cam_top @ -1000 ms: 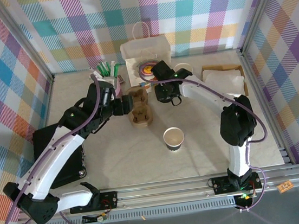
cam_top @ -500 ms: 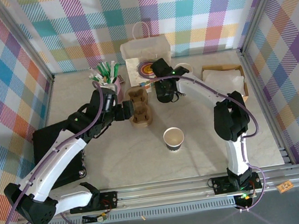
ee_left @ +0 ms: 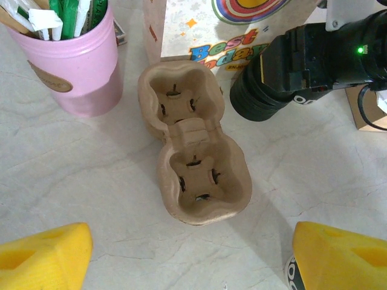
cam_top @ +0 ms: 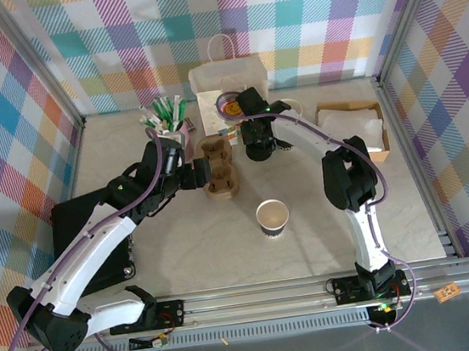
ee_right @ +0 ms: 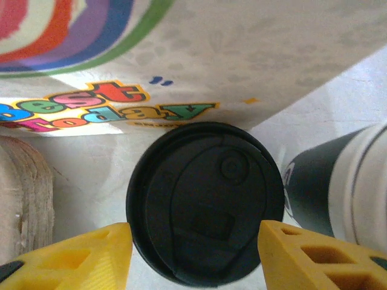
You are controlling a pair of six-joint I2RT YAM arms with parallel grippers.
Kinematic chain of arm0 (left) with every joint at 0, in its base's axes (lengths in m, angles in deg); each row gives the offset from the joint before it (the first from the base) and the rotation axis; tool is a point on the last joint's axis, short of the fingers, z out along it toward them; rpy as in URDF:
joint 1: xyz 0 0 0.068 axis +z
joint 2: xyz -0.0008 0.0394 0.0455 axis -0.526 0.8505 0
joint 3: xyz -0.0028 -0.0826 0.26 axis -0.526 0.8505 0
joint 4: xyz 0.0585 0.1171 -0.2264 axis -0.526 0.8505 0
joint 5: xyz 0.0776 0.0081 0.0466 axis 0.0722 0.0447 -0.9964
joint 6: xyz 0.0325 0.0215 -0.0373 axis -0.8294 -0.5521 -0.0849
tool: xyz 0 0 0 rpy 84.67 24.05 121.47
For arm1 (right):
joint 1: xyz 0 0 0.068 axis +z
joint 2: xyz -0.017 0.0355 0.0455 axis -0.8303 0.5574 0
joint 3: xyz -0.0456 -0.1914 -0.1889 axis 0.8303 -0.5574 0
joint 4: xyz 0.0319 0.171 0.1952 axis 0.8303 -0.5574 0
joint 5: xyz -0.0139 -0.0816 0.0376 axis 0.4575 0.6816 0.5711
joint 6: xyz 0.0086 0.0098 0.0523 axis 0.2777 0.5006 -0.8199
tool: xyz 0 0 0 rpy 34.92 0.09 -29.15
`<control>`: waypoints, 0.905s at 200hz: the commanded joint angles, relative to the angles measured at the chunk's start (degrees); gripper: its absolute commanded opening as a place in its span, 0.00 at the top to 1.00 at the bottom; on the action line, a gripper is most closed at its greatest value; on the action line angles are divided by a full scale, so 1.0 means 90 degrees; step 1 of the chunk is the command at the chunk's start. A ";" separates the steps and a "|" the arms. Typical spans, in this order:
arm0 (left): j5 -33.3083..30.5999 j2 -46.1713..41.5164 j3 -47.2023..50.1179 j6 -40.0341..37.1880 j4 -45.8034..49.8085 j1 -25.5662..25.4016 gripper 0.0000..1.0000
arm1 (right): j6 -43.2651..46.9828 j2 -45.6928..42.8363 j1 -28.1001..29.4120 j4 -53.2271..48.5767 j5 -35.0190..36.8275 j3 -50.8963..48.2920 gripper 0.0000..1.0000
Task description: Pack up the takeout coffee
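- Right wrist view: a stack of round black plastic lids stands just in front of the white paper bag with a rainbow print [ee_right: 242, 48].
- The right gripper [ee_right: 196, 257] has its yellow fingers on either side of the stack; I cannot tell whether they grip.
- The left gripper [ee_left: 192, 254] hangs with its fingers wide apart over the brown moulded-pulp two-cup carrier [ee_left: 193, 163].

White bag [ee_left: 181, 24]: colourful "Best"; word beneath partly hidden.
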 commanded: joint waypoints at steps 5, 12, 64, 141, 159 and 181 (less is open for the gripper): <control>0.0065 -0.0038 0.0083 0.0042 0.0174 -0.0011 0.14 | 0.0161 0.0179 -0.0074 0.0156 0.0086 0.0266 0.42; 0.0033 -0.0026 0.0055 0.0023 0.0205 -0.0007 0.14 | 0.0171 0.0222 -0.0089 0.0152 0.0083 0.0305 0.40; -0.0098 0.0047 -0.0102 -0.0056 0.0294 0.0000 0.14 | 0.0190 0.0460 -0.0099 0.0151 -0.0096 0.0400 0.37; -0.0135 0.0065 -0.0124 -0.0024 0.0411 0.0019 0.14 | 0.0291 0.0551 -0.0093 0.0140 -0.0677 0.0314 0.40; -0.0123 0.0083 -0.0143 0.0005 0.0411 0.0020 0.14 | 0.0315 0.0499 -0.0090 0.0111 -0.0791 0.0244 0.41; -0.0130 0.0112 -0.0174 0.0011 0.0394 0.0027 0.14 | 0.0320 0.0379 -0.0090 0.0100 -0.0923 0.0129 0.41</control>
